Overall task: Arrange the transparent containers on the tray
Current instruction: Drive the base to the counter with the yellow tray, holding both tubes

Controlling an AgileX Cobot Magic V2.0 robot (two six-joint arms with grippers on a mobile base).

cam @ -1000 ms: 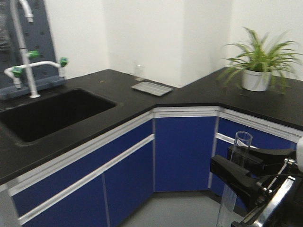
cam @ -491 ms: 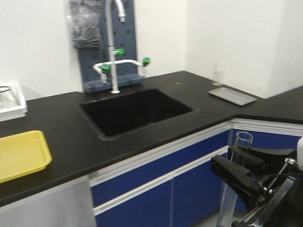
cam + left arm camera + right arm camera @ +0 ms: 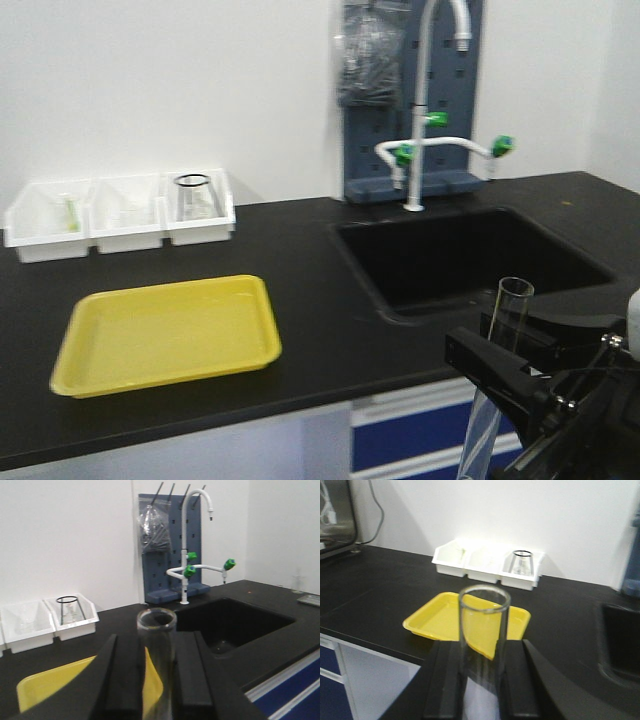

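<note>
Each wrist view shows a clear glass test tube standing upright between black jaws. My left gripper (image 3: 156, 639) is shut on one tube (image 3: 156, 630), with the yellow tray (image 3: 50, 685) showing low behind it. My right gripper (image 3: 482, 649) is shut on another tube (image 3: 484, 610), and the tray (image 3: 435, 620) lies ahead of it on the counter. In the front view the right gripper (image 3: 500, 365) holds its tube (image 3: 508, 312) at the lower right, off the counter's front edge. The tray (image 3: 165, 335) holds nothing; the left gripper is out of that view.
Three white bins (image 3: 120, 215) stand against the wall behind the tray, the right one holding a glass flask (image 3: 195, 198). A deep black sink (image 3: 470, 255) with a tall faucet (image 3: 420, 100) and a grey pegboard (image 3: 400, 90) lies right of the tray. Blue cabinets sit below the counter.
The front view has swung left along the counter: the corner, plant and metal tray are gone, the sink slid right, and the yellow tray and bins came in. The gripper still holds its tube.
</note>
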